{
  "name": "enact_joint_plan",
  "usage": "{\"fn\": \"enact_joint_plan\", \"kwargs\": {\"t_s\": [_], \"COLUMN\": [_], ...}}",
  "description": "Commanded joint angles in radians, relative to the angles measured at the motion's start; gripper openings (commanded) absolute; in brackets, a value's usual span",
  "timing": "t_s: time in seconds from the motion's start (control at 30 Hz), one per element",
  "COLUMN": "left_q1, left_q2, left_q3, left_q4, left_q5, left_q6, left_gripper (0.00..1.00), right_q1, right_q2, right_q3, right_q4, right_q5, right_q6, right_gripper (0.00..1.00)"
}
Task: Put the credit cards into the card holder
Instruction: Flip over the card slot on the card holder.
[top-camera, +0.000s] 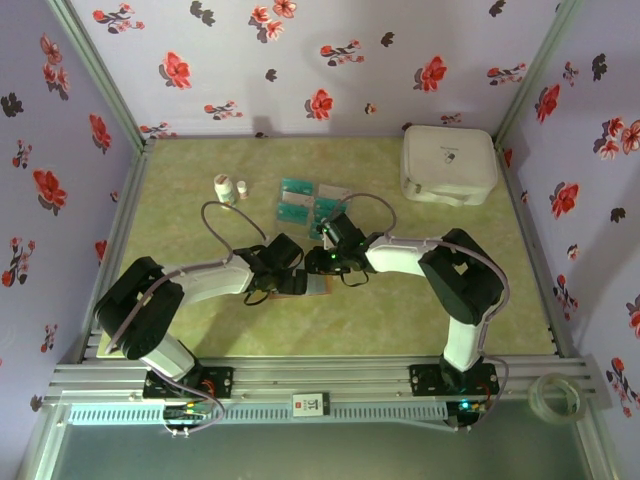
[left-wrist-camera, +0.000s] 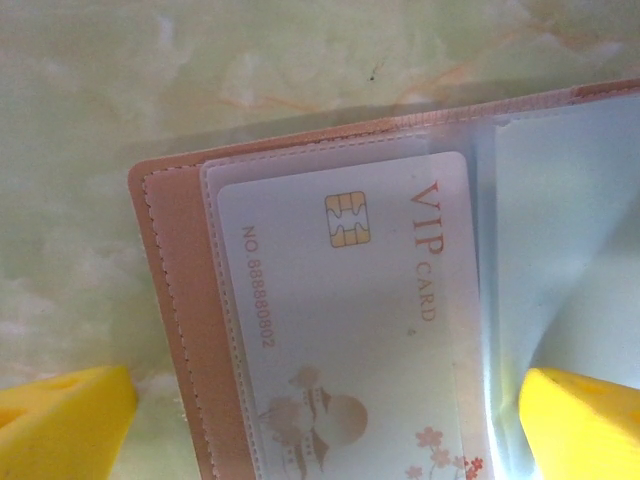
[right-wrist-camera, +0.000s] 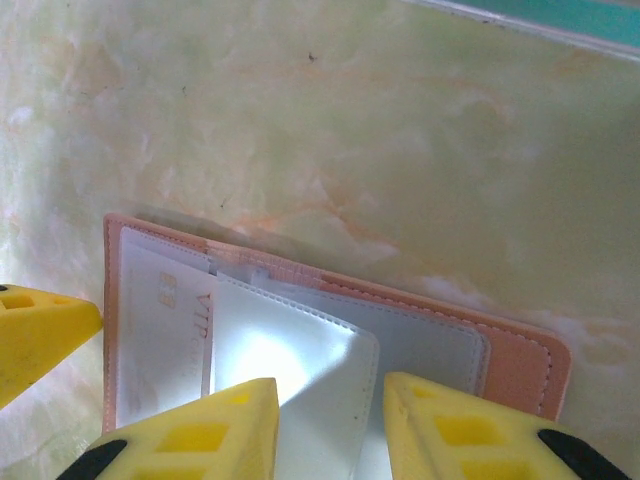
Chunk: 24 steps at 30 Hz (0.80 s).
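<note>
- Two small white bottles stand on the green marbled table, left of the loose cards and well back from the arms.
- The left gripper hangs low over the open card holder, its yellow fingertips spread wide. One is off the holder's outer edge over bare table, the other over the clear sleeves further in. It holds nothing.
- In the left wrist view, a pale VIP card with a gold chip sits inside the holder's clear sleeve, just inside the stitched reddish-brown border.
- The loose credit cards, teal and pale, lie in a small cluster behind the grippers, apart from the holder.
- The holder lies flat and open near the middle of the table, under both grippers.
- The right gripper meets the left one over the holder. Its yellow fingers stand partly apart with a raised clear sleeve leaf in the gap. Whether they touch it is unclear.
- A large white rounded case sits in the far right corner.
- A roll of clear tape rests on the frame at the near right.
</note>
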Motion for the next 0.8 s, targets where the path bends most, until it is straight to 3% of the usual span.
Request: {"fn": "enact_joint_plan", "kwargs": {"t_s": [0.0,0.17,0.37,0.77], "left_q1": [-0.001,0.027,0.12,0.29], "left_q2": [-0.029,-0.126,-0.284,-0.488], "left_q3": [-0.007,0.014,-0.007,-0.107], "left_q4": [-0.02,-0.066,-0.115,-0.156], "left_q5": [-0.026,-0.045,-0.051,0.001], "left_q6": [-0.005,0.017,0.031,0.06], "left_gripper": [1.0,1.0,1.0,1.0], "right_q1": [0.022,0.045,0.086,0.183], "right_q2": [-0.005,-0.046,-0.063,0.108], "right_q3": [0.015,0.027,0.076,0.249], "right_q4": [0.025,-0.006,-0.072,-0.086], "right_q5": [-0.064,-0.054,-0.024,0.029], "right_q6": [0.026,0.033,0.026,0.069], "right_gripper": [0.33,0.34,0.35,0.36]}}
